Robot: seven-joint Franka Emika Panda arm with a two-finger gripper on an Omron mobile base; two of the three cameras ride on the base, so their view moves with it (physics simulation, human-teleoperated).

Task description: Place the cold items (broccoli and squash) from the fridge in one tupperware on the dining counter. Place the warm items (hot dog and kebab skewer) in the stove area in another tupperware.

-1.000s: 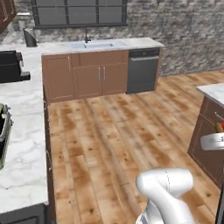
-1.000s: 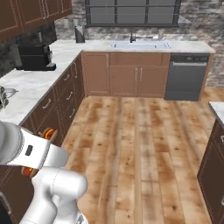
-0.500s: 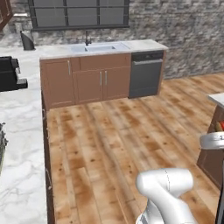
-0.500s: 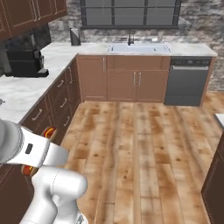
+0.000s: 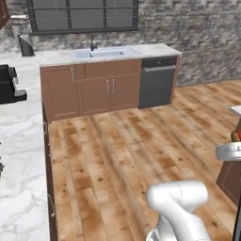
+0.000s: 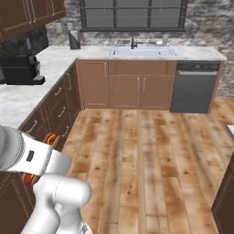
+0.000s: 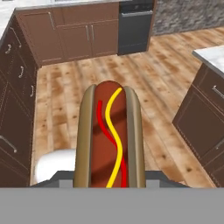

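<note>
The gripper [image 7: 109, 186] is closed part-way on the hot dog [image 7: 109, 135], which is held lengthwise between the jaws (the fingertips themselves are hidden under the bun). The bun is tan, the sausage dark red, and wavy lines of yellow and red sauce run along it. In the right base view a bit of the hot dog [image 6: 51, 138] is seen at the near left, beside the white arm [image 6: 41, 160], above the wood floor [image 6: 137, 155].

Beyond, brown cabinets [image 5: 94, 92] are set along the far wall under a pale counter [image 5: 61, 57] with a sink [image 5: 104, 52]. A dark dishwasher [image 5: 156, 81] stands to their right. A black coffee machine [image 6: 20, 68] rests on the left counter. A window [image 6: 132, 13] is set above the sink in a grey stone wall [image 5: 197, 33].
</note>
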